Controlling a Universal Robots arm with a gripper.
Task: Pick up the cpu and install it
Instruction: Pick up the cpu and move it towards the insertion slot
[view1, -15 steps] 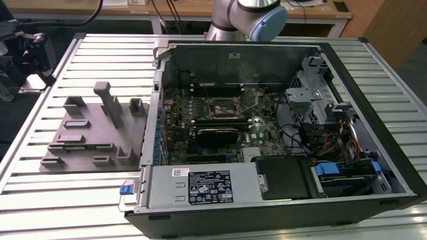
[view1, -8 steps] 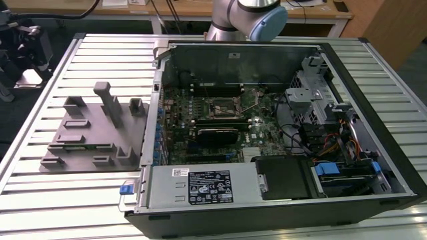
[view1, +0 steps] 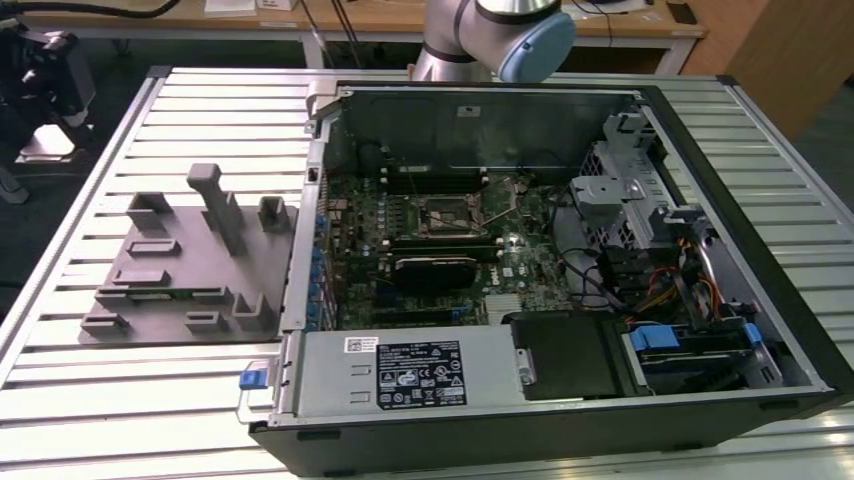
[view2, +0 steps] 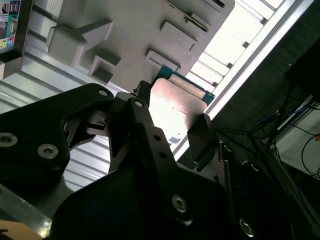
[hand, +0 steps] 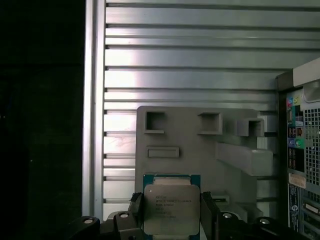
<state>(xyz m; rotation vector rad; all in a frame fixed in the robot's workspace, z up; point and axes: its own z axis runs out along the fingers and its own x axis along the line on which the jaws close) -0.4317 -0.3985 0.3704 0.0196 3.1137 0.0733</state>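
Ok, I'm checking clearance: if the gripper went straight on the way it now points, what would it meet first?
Probably the grey fixture on the slatted table, which lies beyond the cpu clamped in the jaws of the gripper. Depth is unclear.

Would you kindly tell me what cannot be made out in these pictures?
The arm: exterior view, cut off by the picture's edge.
The cpu: first wrist view, side edges covered by the fingers; its print is too small.
The socket: exterior view, too small to tell open from closed.
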